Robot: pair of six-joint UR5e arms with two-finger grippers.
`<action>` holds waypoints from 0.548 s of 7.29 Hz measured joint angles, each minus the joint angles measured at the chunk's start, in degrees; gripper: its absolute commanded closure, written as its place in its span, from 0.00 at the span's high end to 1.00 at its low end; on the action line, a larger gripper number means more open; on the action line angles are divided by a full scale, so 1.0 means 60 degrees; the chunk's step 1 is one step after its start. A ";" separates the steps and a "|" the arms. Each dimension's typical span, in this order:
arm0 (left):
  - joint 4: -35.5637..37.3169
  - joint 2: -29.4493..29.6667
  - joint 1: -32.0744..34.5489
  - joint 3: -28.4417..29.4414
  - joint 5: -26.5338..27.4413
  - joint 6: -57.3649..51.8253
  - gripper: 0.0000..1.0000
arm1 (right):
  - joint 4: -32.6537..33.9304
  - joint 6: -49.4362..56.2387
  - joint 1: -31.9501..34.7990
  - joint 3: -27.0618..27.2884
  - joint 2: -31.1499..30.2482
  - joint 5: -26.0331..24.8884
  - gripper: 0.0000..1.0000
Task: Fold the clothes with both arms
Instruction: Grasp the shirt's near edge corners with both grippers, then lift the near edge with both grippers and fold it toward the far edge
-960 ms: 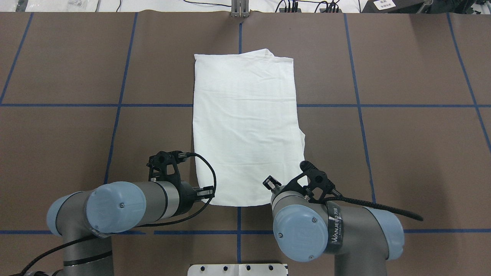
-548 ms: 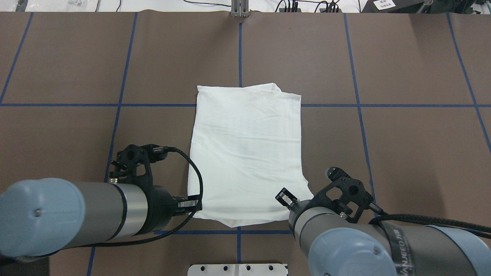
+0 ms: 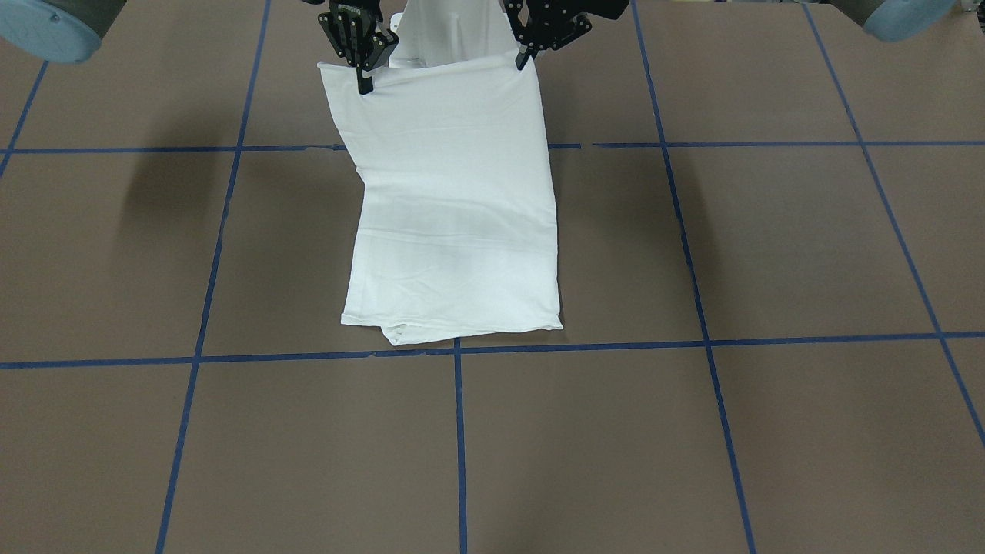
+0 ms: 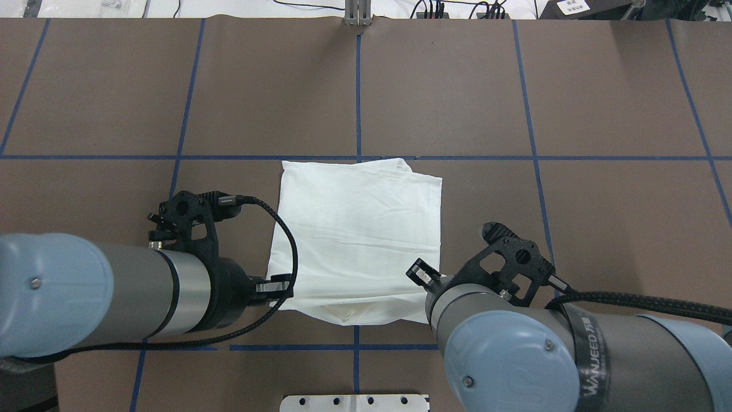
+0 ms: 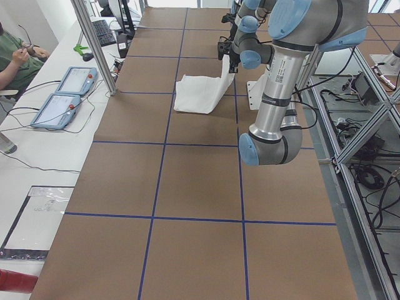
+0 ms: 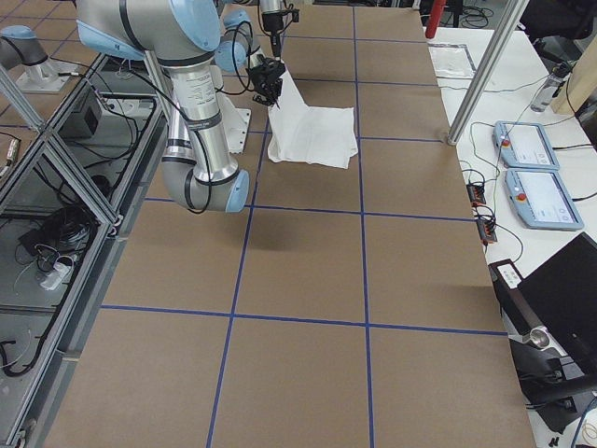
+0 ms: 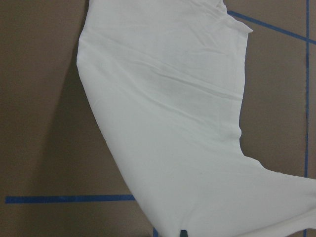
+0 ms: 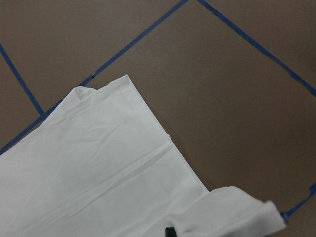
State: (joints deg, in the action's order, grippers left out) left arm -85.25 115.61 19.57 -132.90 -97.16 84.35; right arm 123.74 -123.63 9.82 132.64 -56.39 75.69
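Observation:
The white shirt (image 4: 357,229) lies folded into a long strip on the brown table, plain side up; no text shows. Its far end rests flat by the blue cross line. Its near end is lifted off the table. In the front-facing view my left gripper (image 3: 524,60) is shut on one near corner of the shirt (image 3: 454,208), and my right gripper (image 3: 362,83) is shut on the other. In the overhead view my wrists cover part of both grippers. The shirt fills the left wrist view (image 7: 173,123) and the lower left of the right wrist view (image 8: 98,168).
The white pedestal plate (image 4: 354,402) sits at the table's near edge between my arms. Blue tape lines (image 4: 537,157) divide the brown table. Two teach pendants (image 5: 62,94) and an aluminium post (image 5: 94,44) stand on the far, operators' side; a seated person (image 5: 12,59) is there.
Both arms have risen with the shirt's near end. The shirt's far edge has slid toward me, from the far square to the middle blue line.

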 measured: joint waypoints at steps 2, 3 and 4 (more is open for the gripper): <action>-0.0155 0.0410 0.0876 0.1163 0.0017 -0.0691 0.00 | -0.0684 0.0740 0.0818 -0.1061 0.0367 0.0023 0.00; -0.0534 0.0544 0.1287 0.1862 0.0020 -0.0993 0.00 | -0.1466 0.1207 0.1289 -0.1813 0.0440 0.0041 0.00; -0.1202 0.0711 0.1671 0.2767 0.0021 -0.1252 0.00 | -0.2387 0.1717 0.1766 -0.2682 0.0484 0.0072 0.00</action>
State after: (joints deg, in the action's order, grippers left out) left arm -92.46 119.88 29.59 -116.30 -97.03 76.84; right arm 109.41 -113.33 20.41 116.55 -53.48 76.13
